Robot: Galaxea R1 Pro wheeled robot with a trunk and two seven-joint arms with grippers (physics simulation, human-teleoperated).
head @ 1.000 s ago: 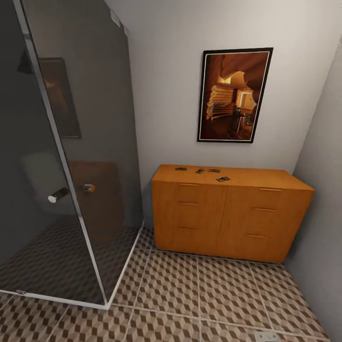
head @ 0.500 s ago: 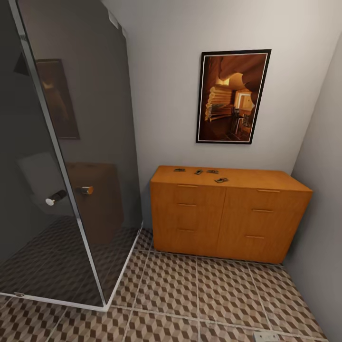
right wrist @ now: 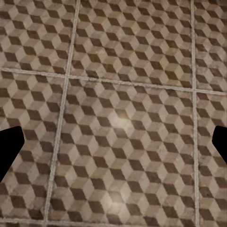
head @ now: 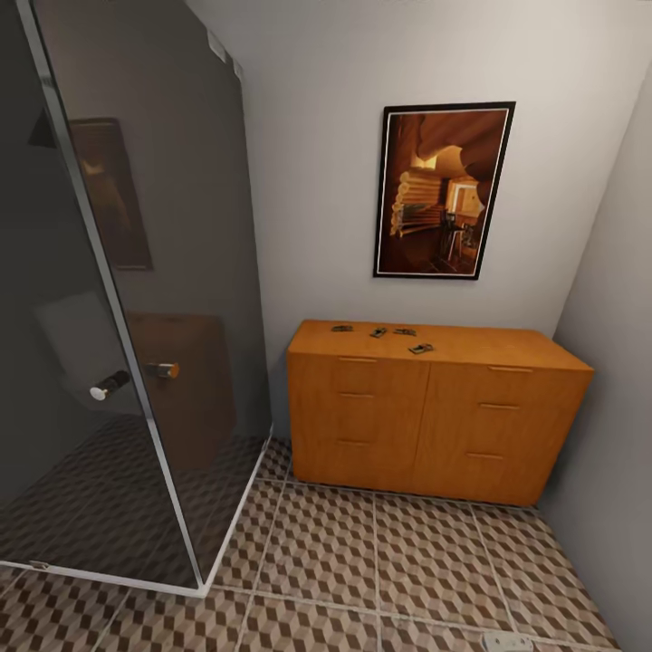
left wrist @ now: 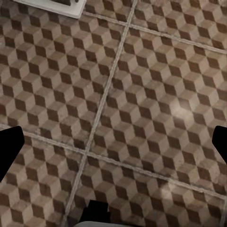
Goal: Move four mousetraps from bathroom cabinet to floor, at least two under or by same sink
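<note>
The orange-brown cabinet (head: pixel 435 407) stands against the far wall under a framed picture. On its flat top lie several small dark mousetraps (head: pixel 342 328) (head: pixel 378 332) (head: pixel 405 331) (head: pixel 420 348), grouped left of centre. The cube-patterned bathroom floor (head: pixel 362 561) stretches between me and the cabinet. In the left wrist view, my left gripper (left wrist: pixel 113 146) hangs open over bare tiles, its dark fingertips (left wrist: pixel 9 151) at the picture's sides. In the right wrist view, my right gripper (right wrist: pixel 113 149) is likewise open over the tiles, holding nothing. The sink is out of view.
A dark glass shower enclosure (head: pixel 118 317) with a chrome handle (head: pixel 110 385) takes up the left side, on a raised white base (head: pixel 136 580). A grey wall (head: pixel 616 435) closes in at the right of the cabinet. A framed picture (head: pixel 444 188) hangs above.
The whole head view has shifted slightly, with the picture and cabinet sitting a little lower in frame. The mousetraps lie where they were.
</note>
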